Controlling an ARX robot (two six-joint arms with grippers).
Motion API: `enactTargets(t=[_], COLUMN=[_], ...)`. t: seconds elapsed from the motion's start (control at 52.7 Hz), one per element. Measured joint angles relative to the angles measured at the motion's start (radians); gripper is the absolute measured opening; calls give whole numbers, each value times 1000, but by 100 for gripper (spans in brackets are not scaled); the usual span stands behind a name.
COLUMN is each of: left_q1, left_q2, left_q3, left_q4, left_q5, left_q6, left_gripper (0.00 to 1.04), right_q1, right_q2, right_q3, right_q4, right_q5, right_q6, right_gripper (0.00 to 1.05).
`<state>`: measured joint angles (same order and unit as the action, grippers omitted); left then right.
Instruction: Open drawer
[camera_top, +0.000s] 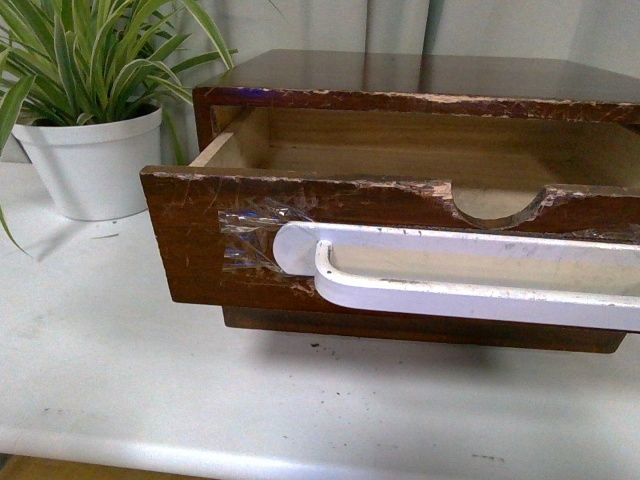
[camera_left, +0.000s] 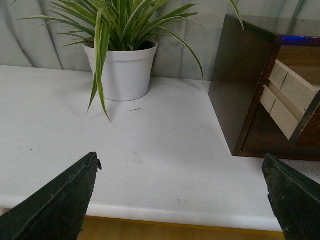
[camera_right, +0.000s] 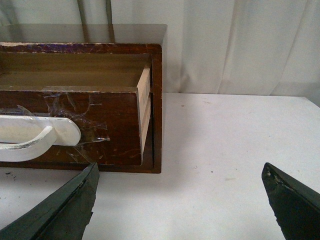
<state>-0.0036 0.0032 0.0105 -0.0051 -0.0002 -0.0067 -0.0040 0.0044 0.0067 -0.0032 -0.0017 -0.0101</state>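
Observation:
The drawer (camera_top: 190, 250) stands pulled partway out of its dark wooden cabinet (camera_top: 420, 75), pale wood showing inside. A long white handle (camera_top: 450, 285) is taped across its scratched front, under a half-round notch (camera_top: 498, 203). In the right wrist view the drawer (camera_right: 110, 125) and handle end (camera_right: 60, 132) lie to one side of my open right gripper (camera_right: 180, 172), which holds nothing. My left gripper (camera_left: 180, 162) is open over the bare table, apart from the cabinet side (camera_left: 240, 80). Neither gripper shows in the front view.
A potted plant in a white pot (camera_top: 90, 165) stands left of the cabinet on the white table (camera_top: 150, 380). The pot (camera_left: 122, 70) also shows in the left wrist view. A curtain (camera_right: 235, 45) hangs behind. The table's front edge (camera_left: 175, 212) lies near my left gripper.

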Motion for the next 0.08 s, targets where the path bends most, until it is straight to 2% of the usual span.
enactTargets(t=[0.076], left_q1=[0], left_q2=[0], left_q3=[0], left_q4=[0], left_q5=[0], left_q6=[0], left_gripper=[98], right_q1=[0], right_q2=[0], right_q3=[0], right_q4=[0], right_q5=[0], right_q6=[0], right_gripper=[96])
